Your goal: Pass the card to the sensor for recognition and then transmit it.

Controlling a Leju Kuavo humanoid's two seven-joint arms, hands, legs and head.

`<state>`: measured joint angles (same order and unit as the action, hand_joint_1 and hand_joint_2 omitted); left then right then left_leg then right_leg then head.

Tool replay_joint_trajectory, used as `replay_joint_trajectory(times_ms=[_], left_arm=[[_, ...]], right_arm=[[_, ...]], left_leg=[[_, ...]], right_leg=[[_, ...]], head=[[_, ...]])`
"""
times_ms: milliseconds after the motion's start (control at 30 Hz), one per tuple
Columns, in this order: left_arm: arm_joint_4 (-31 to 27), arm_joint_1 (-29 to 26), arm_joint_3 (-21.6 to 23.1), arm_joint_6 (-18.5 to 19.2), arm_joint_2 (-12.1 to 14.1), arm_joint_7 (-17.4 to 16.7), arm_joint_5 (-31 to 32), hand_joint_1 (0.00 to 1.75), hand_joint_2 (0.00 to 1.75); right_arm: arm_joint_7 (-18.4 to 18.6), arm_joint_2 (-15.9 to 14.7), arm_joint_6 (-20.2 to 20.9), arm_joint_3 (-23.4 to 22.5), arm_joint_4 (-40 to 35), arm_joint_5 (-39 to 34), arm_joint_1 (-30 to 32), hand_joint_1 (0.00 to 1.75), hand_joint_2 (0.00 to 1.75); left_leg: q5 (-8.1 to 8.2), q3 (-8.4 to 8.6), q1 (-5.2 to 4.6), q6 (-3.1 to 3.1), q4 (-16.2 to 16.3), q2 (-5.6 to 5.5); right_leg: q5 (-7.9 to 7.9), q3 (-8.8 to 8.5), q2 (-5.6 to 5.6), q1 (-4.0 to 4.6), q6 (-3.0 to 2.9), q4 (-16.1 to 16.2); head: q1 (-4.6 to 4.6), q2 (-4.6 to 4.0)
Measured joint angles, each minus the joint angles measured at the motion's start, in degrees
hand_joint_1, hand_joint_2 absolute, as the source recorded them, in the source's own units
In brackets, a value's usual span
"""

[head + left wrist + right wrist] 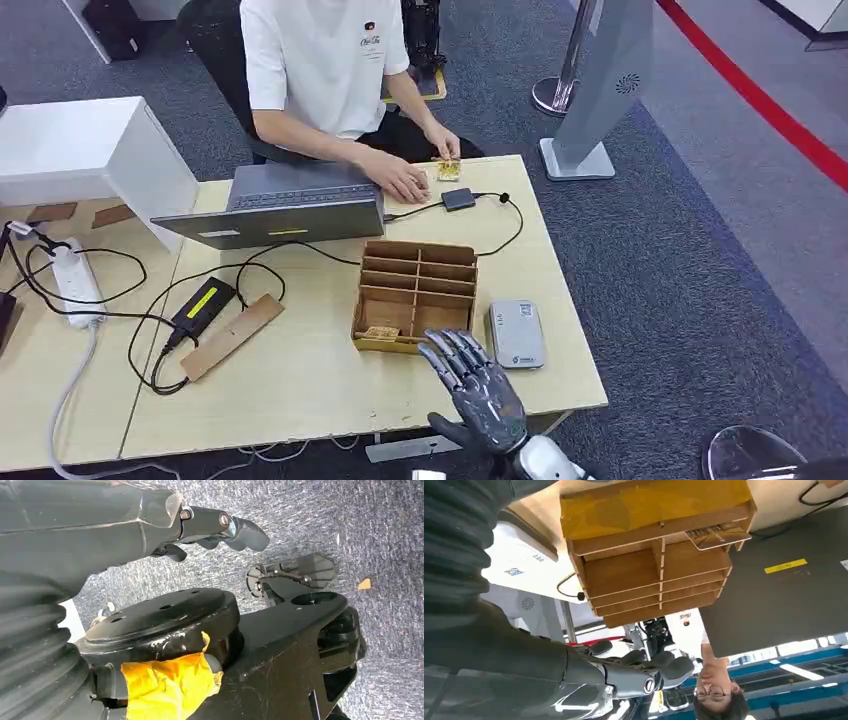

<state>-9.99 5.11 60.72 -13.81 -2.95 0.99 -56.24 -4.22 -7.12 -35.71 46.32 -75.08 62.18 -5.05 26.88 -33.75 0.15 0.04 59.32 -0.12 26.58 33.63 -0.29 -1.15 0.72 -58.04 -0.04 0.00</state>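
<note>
Presently my right hand point(482, 392) hovers, fingers spread and empty, near the wooden organizer point(415, 293) holding the card point(381, 332). Reaching carelessly could nudge the organizer against the sensor point(516, 333); my left hand point(220, 527) hangs loosely curled, holding nothing.

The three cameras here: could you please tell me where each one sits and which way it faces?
Head view: high on the robot, looking down at the table; right hand beside the wooden box.
Left wrist view: behind the hanging left hand, facing the carpet.
Right wrist view: behind the right hand, turned, facing the wooden box and laptop.
Head and right wrist views share box, laptop and person.
</note>
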Motion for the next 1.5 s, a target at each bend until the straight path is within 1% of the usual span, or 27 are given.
replay_joint_trajectory(times_ms=[33, 67, 100, 133, 167, 200, 233, 267, 300, 333, 400, 433, 500, 600, 800, 900, 1133, 1500], left_arm=[[0.0, 1.1, 0.1, 1.8, -0.5, 2.3, 1.1, 0.00, 1.75], [-0.4, 2.4, 0.2, 3.0, -0.9, 3.5, 2.5, 0.00, 1.75], [-3.0, 4.6, 0.2, 1.5, -1.7, 0.9, 4.9, 0.00, 1.75], [-8.1, 7.2, 0.1, -1.3, -2.0, -4.1, 8.8, 0.00, 1.75], [-12.9, 8.6, -0.8, -3.4, -1.9, -8.8, 13.7, 0.00, 1.75], [-16.3, 9.7, -2.6, -4.2, -2.2, -12.5, 18.0, 0.00, 1.75], [-17.8, 8.7, -5.4, -3.8, -2.2, -13.4, 22.2, 0.00, 1.75], [-19.1, 7.4, -7.2, -2.9, -2.1, -12.1, 25.5, 0.00, 1.75], [-20.4, 6.9, -9.4, -2.3, -2.0, -10.5, 28.5, 0.00, 1.75], [-21.0, 6.3, -10.9, -1.9, -2.2, -9.9, 29.8, 0.00, 1.75], [-21.7, 4.8, -14.3, -0.8, -2.5, -8.3, 31.8, 0.00, 1.75], [-22.1, 4.1, -15.7, -0.4, -2.5, -7.6, 32.5, 0.00, 1.75], [-22.6, 3.2, -17.2, 0.3, -2.7, -6.9, 33.2, 0.00, 1.75], [-23.4, 2.3, -19.0, 0.7, -3.2, -6.7, 33.8, 0.00, 1.75], [-24.3, 1.2, -21.6, 1.2, -3.8, -6.5, 35.3, 0.00, 1.75], [-24.6, 0.7, -22.6, 1.6, -4.0, -6.1, 35.9, 0.00, 1.75], [-25.0, 0.2, -24.5, 1.8, -4.2, -6.1, 36.6, 0.00, 1.75], [-25.5, -0.4, -26.3, 2.2, -4.5, -6.1, 36.9, 0.00, 1.75]], right_arm=[[1.4, 0.5, 0.2, 0.0, 0.6, 1.3, -0.1, 0.00, 1.75], [3.1, 1.2, 0.5, 0.0, 1.6, 2.7, -0.3, 0.00, 1.75], [5.4, 2.9, 1.0, 0.0, 3.0, 4.5, -0.8, 0.00, 1.75], [6.6, 4.6, 1.5, 0.1, 4.3, 5.9, -1.5, 0.00, 1.75], [7.2, 6.0, 1.7, 0.4, 5.3, 6.6, -2.1, 0.00, 1.75], [7.3, 7.2, 1.7, 0.7, 6.2, 6.5, -2.8, 0.00, 1.75], [7.4, 8.2, 1.5, 1.2, 7.3, 6.1, -3.4, 0.00, 1.75], [7.4, 9.0, 1.4, 1.4, 8.0, 5.9, -3.8, 0.00, 1.75], [7.2, 9.9, 1.2, 1.7, 9.2, 5.4, -4.1, 0.00, 1.75], [7.1, 10.3, 1.2, 1.7, 10.3, 5.0, -4.7, 0.00, 1.75], [6.8, 11.3, 1.2, 2.2, 11.9, 5.0, -5.9, 0.00, 1.75], [6.5, 12.0, 1.3, 2.6, 12.6, 5.0, -6.4, 0.00, 1.75], [6.4, 12.9, 1.3, 3.0, 13.6, 5.0, -7.0, 0.00, 1.75], [6.4, 13.7, 1.3, 3.2, 14.9, 4.8, -7.9, 0.00, 1.75], [6.0, 14.4, 1.3, 4.0, 16.3, 3.7, -8.6, 0.00, 1.75], [5.8, 14.6, 1.4, 4.1, 16.5, 3.2, -8.7, 0.00, 1.75], [5.4, 14.9, 1.4, 4.4, 16.9, 2.9, -9.1, 0.00, 1.75], [4.6, 16.1, 1.4, 4.6, 18.0, 2.8, -9.9, 0.00, 1.75]], left_leg=[[-0.05, 0.01, -0.01, 0.01, 0.0, -0.01], [-0.11, -0.05, -0.03, -0.03, 0.1, -0.07], [-0.35, -0.34, -0.05, -0.02, 0.0, -0.22], [-0.53, -0.75, -0.02, 0.00, 0.0, -0.46], [-0.59, -0.90, 0.02, -0.02, 0.0, -0.58], [-0.59, -0.93, 0.02, -0.03, 0.0, -0.52], [-0.53, -0.85, 0.02, -0.15, 0.0, -0.17], [-0.55, -0.84, -0.01, -0.16, 0.0, 0.12], [-0.72, -1.00, -0.02, -0.04, 0.0, 0.16], [-0.76, -1.25, 0.01, -0.06, 0.1, 0.11], [-0.83, -1.84, 0.15, -0.12, 0.3, 0.21], [-0.84, -1.97, 0.15, -0.13, 0.3, 0.37], [-0.83, -2.10, 0.14, -0.14, 0.3, 0.37], [-0.82, -2.40, 0.14, -0.14, 0.3, 0.32], [-0.89, -2.57, 0.17, -0.20, 0.3, 0.34], [-0.93, -2.56, 0.20, -0.20, 0.3, 0.35], [-1.07, -2.56, 0.42, -0.42, 0.3, 0.37], [-1.15, -2.56, 0.54, -0.54, 0.3, 0.44]], right_leg=[[-0.03, 0.15, -0.01, 0.00, -0.01, 0.0], [-0.09, 0.20, -0.05, -0.01, -0.07, 0.0], [-0.19, 0.33, -0.20, -0.04, -0.05, 0.0], [-0.26, 0.51, -0.36, -0.02, -0.01, -0.1], [-0.37, 0.59, -0.51, 0.01, -0.12, -0.1], [-0.43, 0.58, -0.48, 0.02, -0.19, -0.1], [-0.59, 0.72, -0.19, 0.02, -0.33, -0.1], [-0.66, 0.90, 0.08, 0.01, -0.34, -0.1], [-0.73, 1.07, 0.15, -0.02, -0.20, -0.1], [-0.74, 1.28, 0.12, 0.02, -0.18, -0.1], [-0.94, 1.85, 0.27, 0.17, -0.34, -0.2], [-0.99, 2.03, 0.44, 0.16, -0.29, -0.2], [-0.99, 2.17, 0.48, 0.16, -0.29, -0.2], [-0.97, 2.46, 0.42, 0.16, -0.28, -0.2], [-1.03, 2.67, 0.45, 0.18, -0.28, -0.2], [-1.09, 2.67, 0.46, 0.22, -0.33, -0.2], [-1.23, 2.69, 0.49, 0.37, -0.51, -0.2], [-1.31, 2.76, 0.59, 0.48, -0.65, -0.3]], head=[[0.00, 0.00], [-0.02, 0.02], [0.00, 0.00], [-0.02, 0.02], [0.09, 0.02], [0.13, 0.00], [0.13, 0.02], [0.04, 0.00], [-0.24, 0.00], [-0.04, 0.02], [-0.04, 0.00], [-0.11, 0.00], [-0.09, 0.02], [-0.07, 0.00], [-0.07, 0.00], [-0.07, 0.00], [-0.09, 0.02], [-0.07, 0.00]])
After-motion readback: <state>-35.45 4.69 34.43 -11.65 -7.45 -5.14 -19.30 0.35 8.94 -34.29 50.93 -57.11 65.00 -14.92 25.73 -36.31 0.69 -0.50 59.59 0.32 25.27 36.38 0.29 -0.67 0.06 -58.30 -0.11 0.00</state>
